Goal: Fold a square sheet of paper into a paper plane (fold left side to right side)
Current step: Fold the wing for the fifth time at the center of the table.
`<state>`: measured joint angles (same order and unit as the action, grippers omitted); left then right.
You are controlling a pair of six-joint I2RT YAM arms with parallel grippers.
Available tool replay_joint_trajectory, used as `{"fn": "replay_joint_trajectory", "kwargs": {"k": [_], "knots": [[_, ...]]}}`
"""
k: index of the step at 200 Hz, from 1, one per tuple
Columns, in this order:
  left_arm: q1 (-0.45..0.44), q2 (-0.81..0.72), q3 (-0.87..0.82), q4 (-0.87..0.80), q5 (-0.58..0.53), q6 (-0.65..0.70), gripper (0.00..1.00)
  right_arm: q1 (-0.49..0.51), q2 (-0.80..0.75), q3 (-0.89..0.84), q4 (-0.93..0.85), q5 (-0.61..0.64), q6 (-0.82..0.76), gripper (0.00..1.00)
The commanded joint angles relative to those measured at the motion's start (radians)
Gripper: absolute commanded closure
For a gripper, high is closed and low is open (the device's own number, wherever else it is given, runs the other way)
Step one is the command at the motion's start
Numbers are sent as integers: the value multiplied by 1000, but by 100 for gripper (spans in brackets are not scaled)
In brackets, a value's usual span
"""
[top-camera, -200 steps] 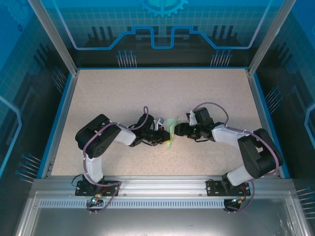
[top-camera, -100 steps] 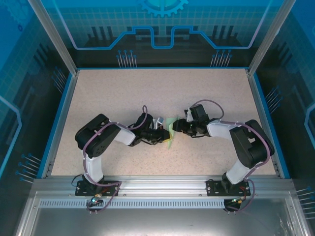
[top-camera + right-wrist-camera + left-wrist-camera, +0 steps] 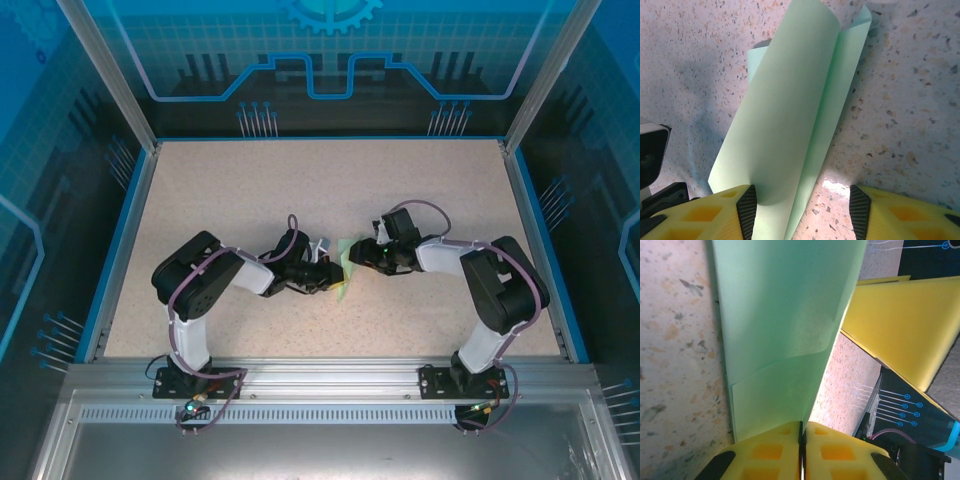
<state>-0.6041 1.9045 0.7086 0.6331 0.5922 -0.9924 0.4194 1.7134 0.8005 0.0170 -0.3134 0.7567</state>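
Under my left gripper (image 3: 334, 279) spreads a speckled beige tabletop (image 3: 230, 190), evenly lit. Far beyond the gripper stands a blue wall panel (image 3: 420, 45) printed with circuit lines. Behind the gripper, toward my base, runs a grey aluminium rail (image 3: 320, 372).

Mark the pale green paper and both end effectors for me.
Pale mint-green folded paper sheet (image 3: 790, 110): right wrist view, middle of curled layer.
Left end effector (image 3: 801, 436): left wrist view, seam between shut fingertips.
Right end effector (image 3: 802, 212): right wrist view, midway between open fingertips.
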Motion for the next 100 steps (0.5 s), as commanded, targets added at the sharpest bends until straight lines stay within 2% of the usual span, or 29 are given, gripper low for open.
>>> {"fn": "replay_joint_trajectory", "kwargs": {"k": [1,100], "knots": [[10,-28,3,-23,0,24,88,28,63,19,29,14,3,45],[40,-104,35,-160,-17,99,69,35,83,26,31,6,4,45]]}}
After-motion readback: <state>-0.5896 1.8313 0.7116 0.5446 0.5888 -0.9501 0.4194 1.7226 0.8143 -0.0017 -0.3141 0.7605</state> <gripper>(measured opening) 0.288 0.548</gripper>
